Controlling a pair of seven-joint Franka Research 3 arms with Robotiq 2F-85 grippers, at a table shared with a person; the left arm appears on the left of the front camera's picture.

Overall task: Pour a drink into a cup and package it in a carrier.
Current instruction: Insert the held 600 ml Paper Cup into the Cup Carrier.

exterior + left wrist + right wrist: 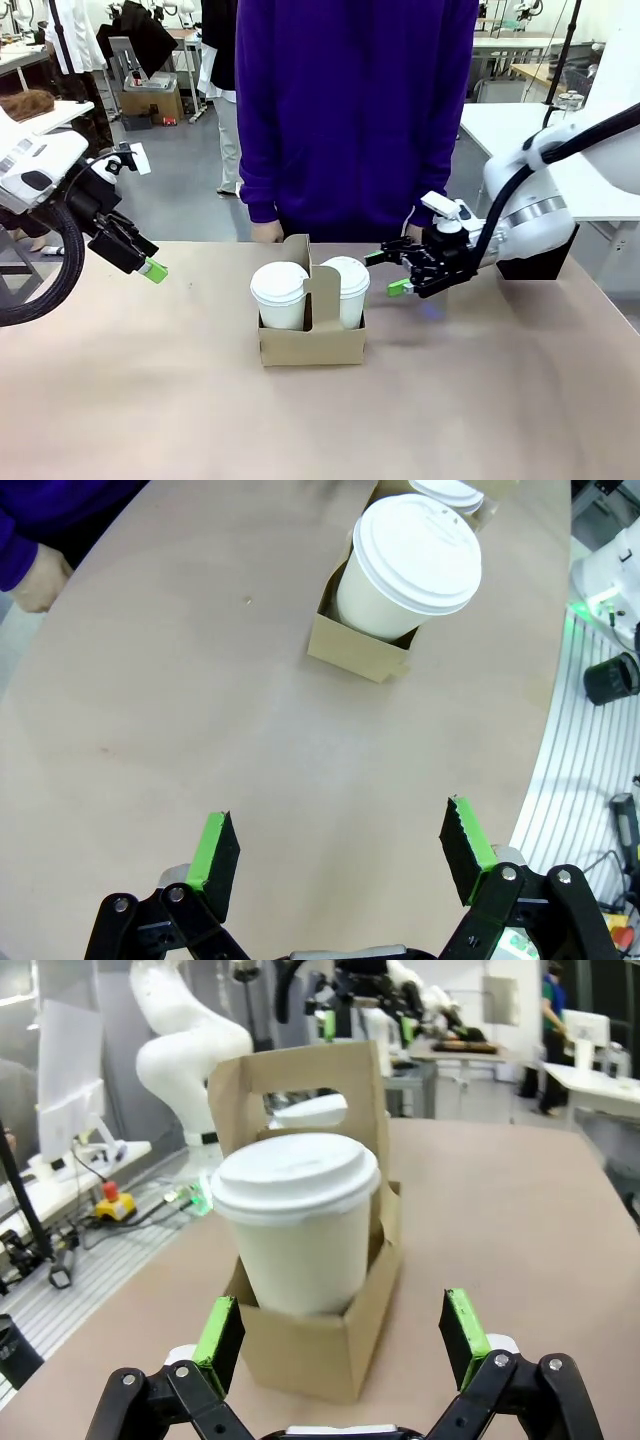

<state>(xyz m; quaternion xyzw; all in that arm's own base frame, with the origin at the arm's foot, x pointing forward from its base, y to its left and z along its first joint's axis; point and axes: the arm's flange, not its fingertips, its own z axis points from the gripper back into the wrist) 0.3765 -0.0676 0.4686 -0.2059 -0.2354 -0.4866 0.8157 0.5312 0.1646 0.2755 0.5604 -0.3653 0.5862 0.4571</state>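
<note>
Two white lidded cups [281, 295] seated in the carrier [312, 343], right gripper [384, 272] gaping wide just beside it, left gripper [340, 860] spread wide, well apart, nothing held.

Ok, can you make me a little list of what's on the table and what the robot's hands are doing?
carrier: brown cardboard carrier standing mid-table
cups: two white lidded cups sit in it, left cup and right cup, handle panel between them
left gripper: open, empty, up above the table, away from the carrier
right gripper: open, empty, just beside the right cup
person: stands behind the table in a purple top
</note>
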